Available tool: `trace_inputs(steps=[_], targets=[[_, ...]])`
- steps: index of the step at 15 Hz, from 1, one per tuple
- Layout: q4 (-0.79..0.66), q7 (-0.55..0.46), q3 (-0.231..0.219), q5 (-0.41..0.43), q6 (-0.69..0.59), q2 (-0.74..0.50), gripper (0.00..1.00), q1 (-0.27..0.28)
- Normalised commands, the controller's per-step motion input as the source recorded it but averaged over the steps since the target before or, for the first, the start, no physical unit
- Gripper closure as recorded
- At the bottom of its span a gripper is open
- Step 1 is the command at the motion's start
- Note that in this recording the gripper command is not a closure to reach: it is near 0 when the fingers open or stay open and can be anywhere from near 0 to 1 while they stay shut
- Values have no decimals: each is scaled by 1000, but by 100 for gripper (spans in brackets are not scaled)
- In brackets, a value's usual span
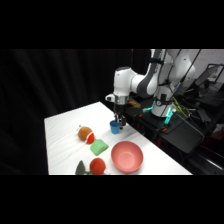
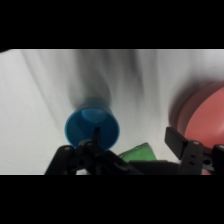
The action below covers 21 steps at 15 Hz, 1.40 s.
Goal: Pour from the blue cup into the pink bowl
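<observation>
My fingers (image 2: pixel 131 150) straddle the rim of the blue cup (image 2: pixel 92 129), one inside and one out at my 3 o'clock; they are not clenched yet. I judge a firm, level pinch is needed before lifting. The cup stands upright on the worktop (image 1: pixel 62 135). The pink bowl (image 1: pixel 127 156) waits at the cup's 5 o'clock in the side view. One blue cup, one pink bowl, one red fruit (image 1: pixel 97 165), one green block (image 1: pixel 99 146).

The gripper (image 1: pixel 120 121) hangs directly over the blue cup (image 1: pixel 115 127), which stands on the table (image 1: pixel 62 135). Nearer the camera than the gripper sits the pink bowl (image 1: pixel 127 156). Between cup and bowl, to the gripper's side, lies a green sponge (image 1: pixel 99 146), with a round fruit (image 1: pixel 86 134) beyond it and a small red fruit (image 1: pixel 97 166) by the bowl.
</observation>
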Motion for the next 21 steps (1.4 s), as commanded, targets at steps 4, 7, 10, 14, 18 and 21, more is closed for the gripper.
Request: trace_inputs(steps=[4, 7, 10, 14, 18, 21], targets=[[52, 147, -54, -32, 329, 264, 0, 46], [109, 84, -46, 23, 160, 193, 100, 59], [91, 120, -129, -35, 79, 57, 100, 128], [68, 144, -162, -107, 59, 66, 64, 177], [20, 148, -97, -105, -100, -47, 15, 160], [-118, 290, -185, -380, -631, -604, 14, 241]])
